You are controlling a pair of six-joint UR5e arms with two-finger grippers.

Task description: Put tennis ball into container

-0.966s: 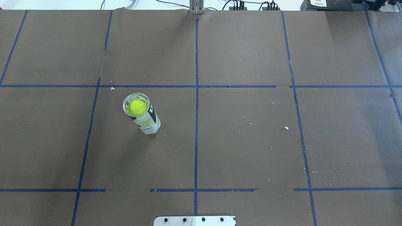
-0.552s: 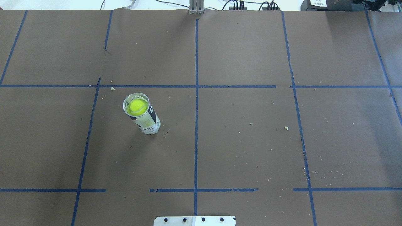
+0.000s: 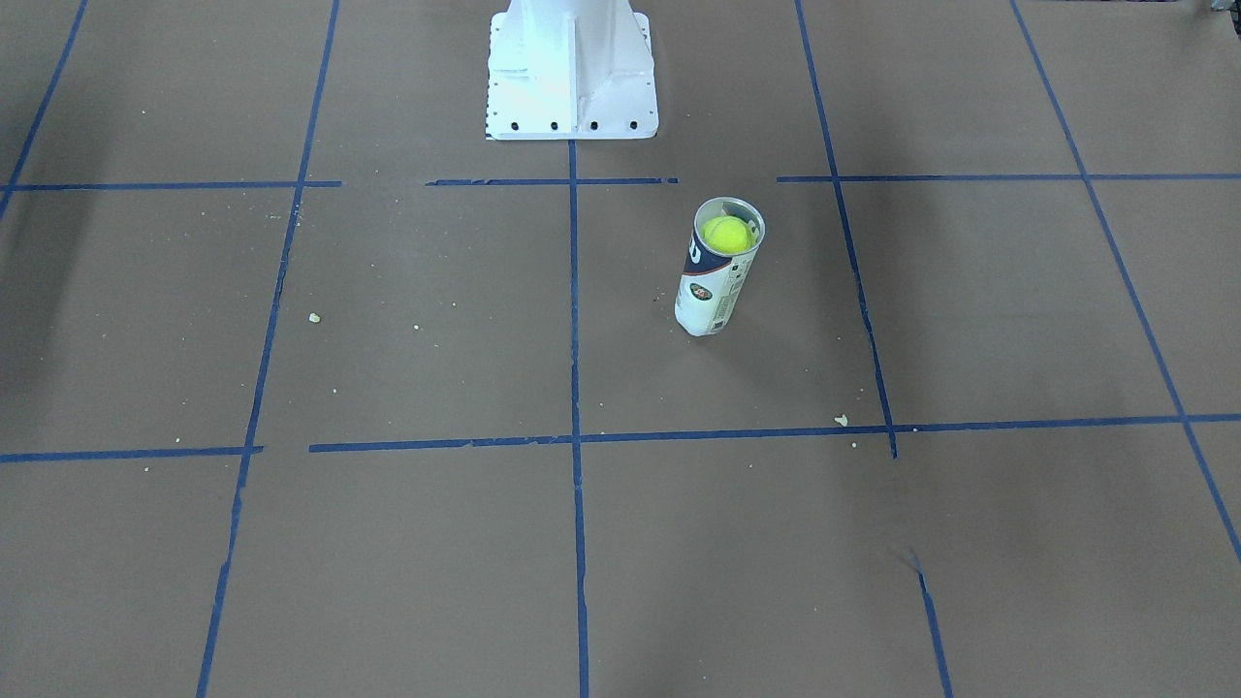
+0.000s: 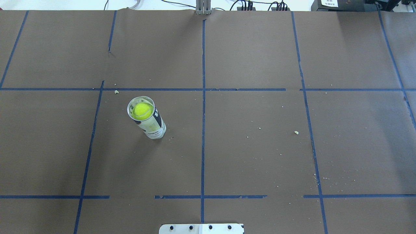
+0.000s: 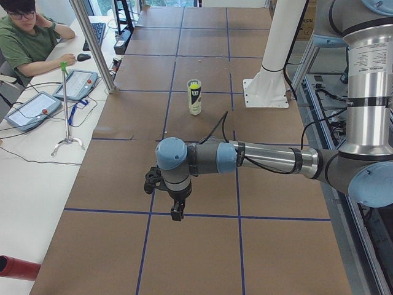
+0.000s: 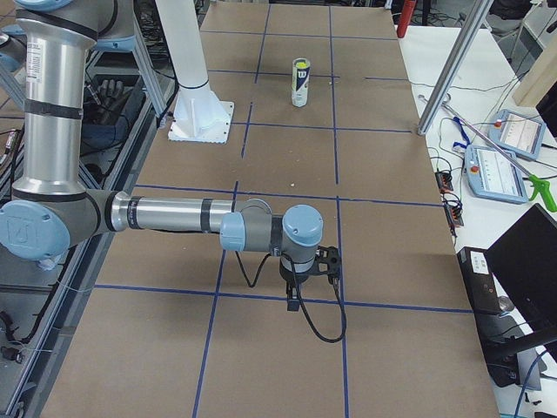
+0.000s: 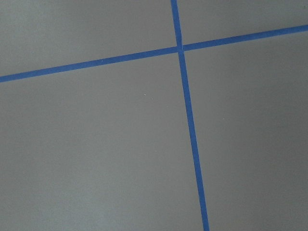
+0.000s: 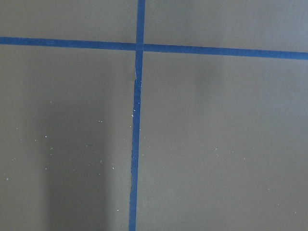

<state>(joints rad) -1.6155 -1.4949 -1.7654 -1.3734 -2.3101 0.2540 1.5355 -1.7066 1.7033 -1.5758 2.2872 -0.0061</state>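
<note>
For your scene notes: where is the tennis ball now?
The ball sits inside the upright tube, near its top, left of the centre tape line in the overhead view.

The tube [image 4: 148, 122] stands upright and alone on the table [image 4: 260, 58], with bare paper all round, so its sides can be reached from any direction. The ball [image 4: 141, 110] fills its open mouth just under the rim. The pedestal [image 3: 570, 68] stands nearby, on the robot's side. The left arm [image 5: 264, 158] and right arm [image 6: 165, 213] hang well apart from it.
</note>
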